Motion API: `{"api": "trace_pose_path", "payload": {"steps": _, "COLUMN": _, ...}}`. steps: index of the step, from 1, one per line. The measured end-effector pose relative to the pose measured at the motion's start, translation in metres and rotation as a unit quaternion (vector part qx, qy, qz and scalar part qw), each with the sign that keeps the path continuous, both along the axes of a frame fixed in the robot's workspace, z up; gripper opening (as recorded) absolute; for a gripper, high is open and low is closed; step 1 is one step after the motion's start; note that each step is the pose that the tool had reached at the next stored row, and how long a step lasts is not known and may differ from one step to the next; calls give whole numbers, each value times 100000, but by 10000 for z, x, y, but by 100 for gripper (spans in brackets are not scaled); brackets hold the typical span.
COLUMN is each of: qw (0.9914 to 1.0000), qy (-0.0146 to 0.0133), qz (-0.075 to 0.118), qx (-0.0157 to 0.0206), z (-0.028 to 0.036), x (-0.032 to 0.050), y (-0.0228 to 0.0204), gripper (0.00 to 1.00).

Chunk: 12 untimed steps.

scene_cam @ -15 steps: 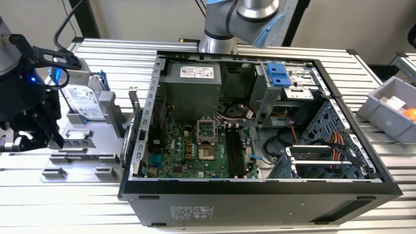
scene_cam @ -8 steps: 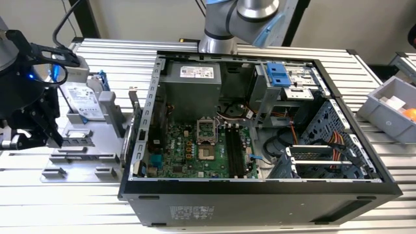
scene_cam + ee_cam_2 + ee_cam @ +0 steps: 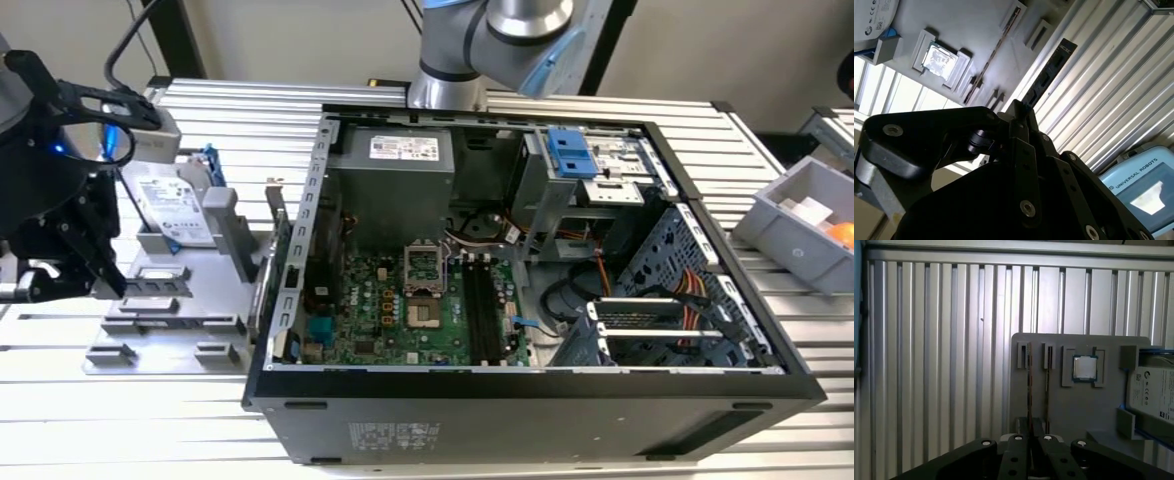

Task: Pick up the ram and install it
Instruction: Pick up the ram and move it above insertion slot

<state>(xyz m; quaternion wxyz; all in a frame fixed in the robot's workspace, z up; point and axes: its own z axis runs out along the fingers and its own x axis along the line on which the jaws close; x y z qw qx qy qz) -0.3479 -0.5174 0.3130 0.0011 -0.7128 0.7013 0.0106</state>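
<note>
Pinching one end of the ram (image 3: 1049,75), a long, thin, dark circuit-board stick with a row of darker chips along its face, the hand (image 3: 1019,109) has its fingers closed narrowly at the grey tray (image 3: 979,25) on the ribbed counter (image 3: 1104,100), well apart from the open computer case (image 3: 534,385).

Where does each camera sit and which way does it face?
Exterior view: off the arm, looking down into the open computer case; arm beyond it, end effector at the exterior view's left.
First wrist view: on the arm, facing past the end effector onto the grey fixture.
Second wrist view: on the arm, along the end effector toward that fixture.
Both wrist views share the silver chip.
</note>
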Motion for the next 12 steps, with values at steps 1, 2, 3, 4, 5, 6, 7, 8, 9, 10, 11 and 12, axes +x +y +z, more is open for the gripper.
{"api": "trace_pose_path", "payload": {"steps": 1, "qw": 100000, "qy": 0, "qz": -1, "qx": -3, "z": 8, "x": 0, "y": 0, "gripper": 0}}
{"api": "trace_pose_path", "payload": {"steps": 2, "qw": 100000, "qy": -5, "qz": 0, "qx": 1, "z": 14, "x": 0, "y": 0, "gripper": 0}}
{"api": "trace_pose_path", "payload": {"steps": 3, "qw": 100000, "qy": -1, "qz": -3, "qx": 2, "z": 21, "x": 0, "y": 0, "gripper": 0}}
{"api": "trace_pose_path", "payload": {"steps": 4, "qw": 100000, "qy": -3, "qz": -2, "qx": 1, "z": 28, "x": 0, "y": 0, "gripper": 0}}
{"api": "trace_pose_path", "payload": {"steps": 5, "qw": 100000, "qy": 1, "qz": -1, "qx": -3, "z": 36, "x": 0, "y": 0, "gripper": 0}}
{"api": "trace_pose_path", "payload": {"steps": 6, "qw": 100000, "qy": -4, "qz": 0, "qx": 1, "z": 42, "x": 0, "y": 0, "gripper": 0}}
{"api": "trace_pose_path", "payload": {"steps": 7, "qw": 100000, "qy": -4, "qz": -1, "qx": 0, "z": 49, "x": 0, "y": 0, "gripper": 0}}
{"api": "trace_pose_path", "payload": {"steps": 8, "qw": 100000, "qy": 2, "qz": -1, "qx": -3, "z": 56, "x": 0, "y": 0, "gripper": 0}}
{"api": "trace_pose_path", "payload": {"steps": 9, "qw": 100000, "qy": 0, "qz": -2, "qx": -2, "z": 63, "x": 0, "y": 0, "gripper": 0}}
{"api": "trace_pose_path", "payload": {"steps": 10, "qw": 100000, "qy": -3, "qz": -3, "qx": 1, "z": 69, "x": 0, "y": 0, "gripper": 0}}
{"api": "trace_pose_path", "payload": {"steps": 11, "qw": 100000, "qy": 3, "qz": -1, "qx": -5, "z": 77, "x": 0, "y": 0, "gripper": 0}}
{"api": "trace_pose_path", "payload": {"steps": 12, "qw": 100000, "qy": 2, "qz": -1, "qx": -4, "z": 83, "x": 0, "y": 0, "gripper": 0}}
